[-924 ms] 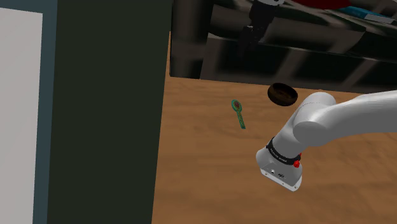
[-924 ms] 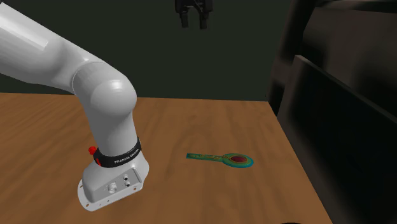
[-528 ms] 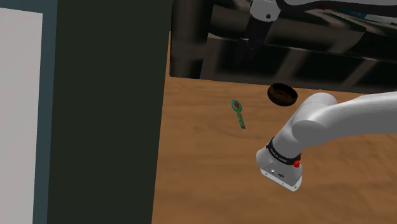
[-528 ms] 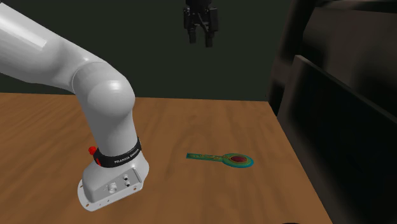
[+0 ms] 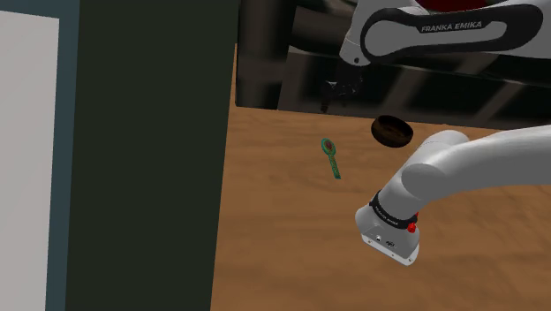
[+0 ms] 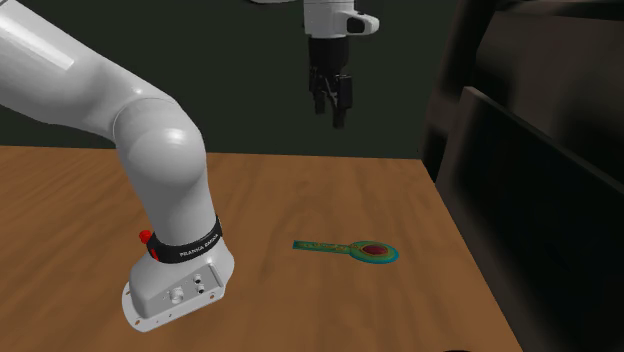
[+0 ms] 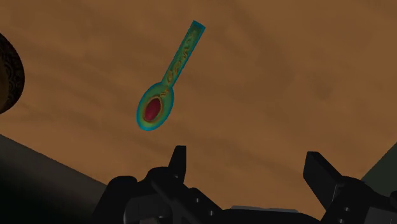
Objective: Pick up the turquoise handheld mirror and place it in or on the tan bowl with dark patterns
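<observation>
Wooden surface (image 5: 283, 238), flat mirror (image 5: 332, 160), head (image 5: 326, 143) apparently toward furniture (image 5: 265, 84)

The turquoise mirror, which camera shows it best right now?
The wrist view: the mirror lies whole and close on the wooden surface, red oval centre and patterned handle plain. The second exterior view shows it flat and side-on; the shoulder view shows it small and green.

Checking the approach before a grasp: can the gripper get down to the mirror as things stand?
Probably yes. The gripper hangs open above the wooden surface, and the mirror lies flat with nothing over it; the bowl sits apart.
</observation>
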`<state>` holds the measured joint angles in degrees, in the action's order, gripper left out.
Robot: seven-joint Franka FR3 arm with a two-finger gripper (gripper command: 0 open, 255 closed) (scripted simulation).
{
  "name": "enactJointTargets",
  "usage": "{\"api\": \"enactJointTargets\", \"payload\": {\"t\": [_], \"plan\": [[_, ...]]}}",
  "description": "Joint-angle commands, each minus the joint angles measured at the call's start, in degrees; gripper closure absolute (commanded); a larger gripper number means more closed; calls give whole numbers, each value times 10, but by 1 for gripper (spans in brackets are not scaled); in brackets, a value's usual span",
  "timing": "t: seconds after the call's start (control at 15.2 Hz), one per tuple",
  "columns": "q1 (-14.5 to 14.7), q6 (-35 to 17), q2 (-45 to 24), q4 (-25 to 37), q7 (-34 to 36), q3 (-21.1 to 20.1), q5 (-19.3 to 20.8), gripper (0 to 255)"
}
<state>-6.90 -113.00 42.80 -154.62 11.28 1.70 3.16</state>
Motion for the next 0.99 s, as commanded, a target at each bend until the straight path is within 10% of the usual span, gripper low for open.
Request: {"api": "enactJointTargets", "payload": {"t": [0.0,0.92], "plan": [[-16,-34,-9,-25,10,9,5,0],[-122,-359,-228,-144,80,74,32,0]]}}
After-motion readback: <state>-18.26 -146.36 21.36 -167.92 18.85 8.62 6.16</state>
